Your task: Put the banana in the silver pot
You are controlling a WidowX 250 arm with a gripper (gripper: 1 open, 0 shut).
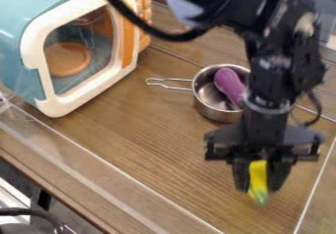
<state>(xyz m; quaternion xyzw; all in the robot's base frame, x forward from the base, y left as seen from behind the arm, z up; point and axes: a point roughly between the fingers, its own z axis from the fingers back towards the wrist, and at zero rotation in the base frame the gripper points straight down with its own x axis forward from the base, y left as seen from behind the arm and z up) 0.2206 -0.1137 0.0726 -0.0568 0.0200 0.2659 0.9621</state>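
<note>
The banana [260, 182] hangs nearly upright, most of its yellow length pinched between the jaws of the gripper [258, 165], with mainly its green tip poking out below. It sits nearer the camera than the silver pot [217, 93] and a little to the right of it, apparently clear of the wooden tabletop [118, 140], though the blur makes the gap hard to judge.

The hold looks deep: only the lower tip is left out. A smooth plastic banana gripped that way could still swivel or slip out during the carry toward the pot, especially on a quick swing.

The pot is not empty. A purple toy eggplant [230, 83] already lies inside, leaning on the far rim. Lowered on top of it, the banana may tip over the rim and roll out onto the table instead of settling.

The pot's thin wire handle [167, 84] points left, toward the toy microwave [73, 51]. A low approach could clip the near rim and shove the light pot away.
</note>
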